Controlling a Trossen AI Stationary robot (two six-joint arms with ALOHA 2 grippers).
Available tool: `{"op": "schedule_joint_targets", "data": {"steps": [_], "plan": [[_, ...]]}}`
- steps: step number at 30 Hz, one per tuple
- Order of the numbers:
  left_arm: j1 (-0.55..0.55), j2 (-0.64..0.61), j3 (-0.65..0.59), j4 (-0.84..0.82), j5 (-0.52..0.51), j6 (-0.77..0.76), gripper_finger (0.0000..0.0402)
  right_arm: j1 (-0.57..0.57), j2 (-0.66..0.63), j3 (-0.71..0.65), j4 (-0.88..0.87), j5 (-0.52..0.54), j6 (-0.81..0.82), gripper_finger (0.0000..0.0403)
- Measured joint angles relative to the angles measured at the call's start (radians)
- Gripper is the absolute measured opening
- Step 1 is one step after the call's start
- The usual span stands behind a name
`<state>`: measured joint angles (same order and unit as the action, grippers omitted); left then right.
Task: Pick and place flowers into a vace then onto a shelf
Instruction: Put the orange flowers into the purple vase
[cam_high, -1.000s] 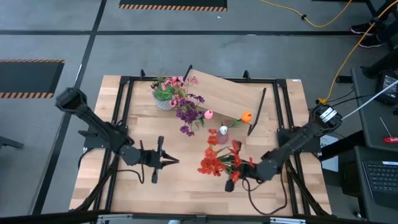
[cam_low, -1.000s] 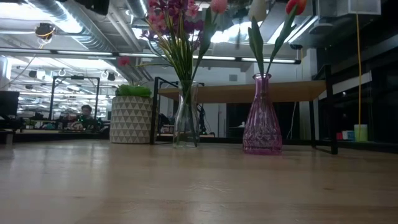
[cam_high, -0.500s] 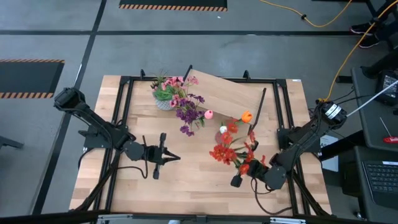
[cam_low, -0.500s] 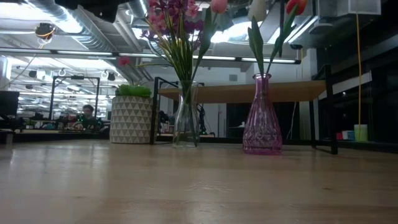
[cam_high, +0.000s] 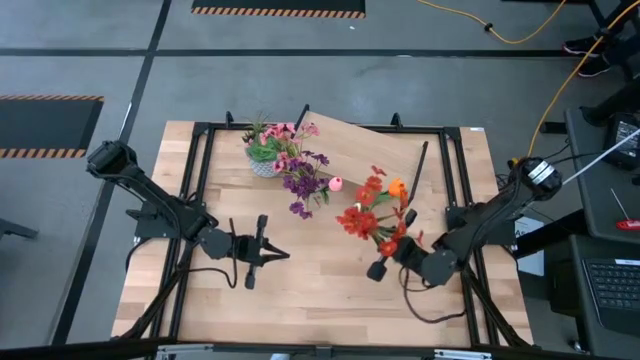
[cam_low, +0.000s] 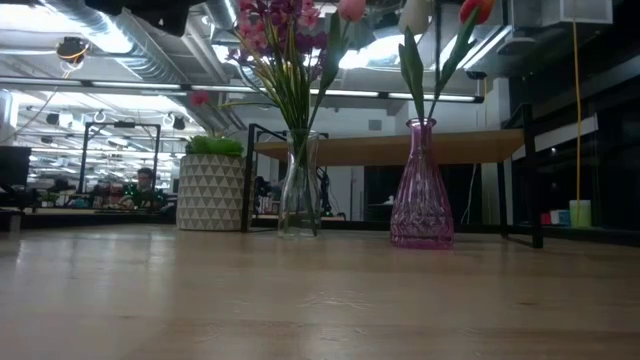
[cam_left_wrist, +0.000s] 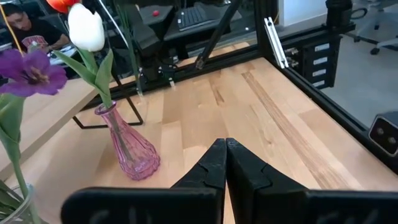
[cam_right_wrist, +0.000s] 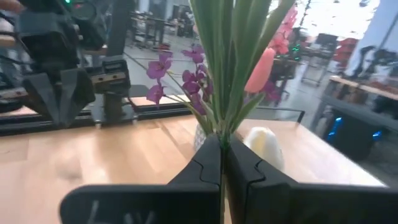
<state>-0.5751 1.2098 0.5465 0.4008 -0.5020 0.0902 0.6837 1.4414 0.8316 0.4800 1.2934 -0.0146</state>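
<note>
Right tool (cam_high: 398, 250) clamped on red-orange bunch (cam_high: 365, 213), lifted near pink vase (cam_low: 421, 190); you hadn't inserted it. Left tool (cam_high: 281, 254) pinched shut, empty. Shelf (cam_high: 355, 150) bare, both vases on counter (cam_high: 300, 290).

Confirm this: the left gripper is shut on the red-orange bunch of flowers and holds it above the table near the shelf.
Wrong arm. The right gripper is shut on the red-orange bunch, as the high view shows; green stems rise from it in the right wrist view. The left gripper is shut and empty. The bunch is near the shelf.
</note>
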Motion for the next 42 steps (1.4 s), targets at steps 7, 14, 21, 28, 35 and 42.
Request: {"op": "schedule_joint_targets", "data": {"steps": [7, 14, 21, 28, 35, 42], "plan": [[0.000, 0.001, 0.000, -0.026, 0.003, 0.000, 0.0002, 0.021, -0.106, -0.146, 0.057, -0.061, 0.079, 0.0000], [0.002, 0.001, 0.000, -0.028, -0.001, 0.000, 0.0003, 0.004, -0.101, -0.214, 0.242, -0.068, -0.074, 0.0000], [0.002, 0.001, 0.000, -0.031, -0.003, 0.000, 0.0004, -0.062, -0.100, -0.301, 0.496, -0.176, -0.222, 0.0000], [0.002, 0.001, 0.000, -0.040, -0.005, -0.014, 0.0003, -0.085, -0.101, -0.327, 0.617, -0.199, -0.362, 0.0000], [0.002, 0.001, 0.000, -0.039, -0.005, -0.009, 0.0001, -0.098, -0.101, -0.330, 0.621, -0.196, -0.375, 0.0000], [0.002, 0.001, 0.000, -0.039, -0.005, -0.014, 0.0003, -0.139, -0.100, -0.330, 0.585, -0.198, -0.350, 0.0000]]}}
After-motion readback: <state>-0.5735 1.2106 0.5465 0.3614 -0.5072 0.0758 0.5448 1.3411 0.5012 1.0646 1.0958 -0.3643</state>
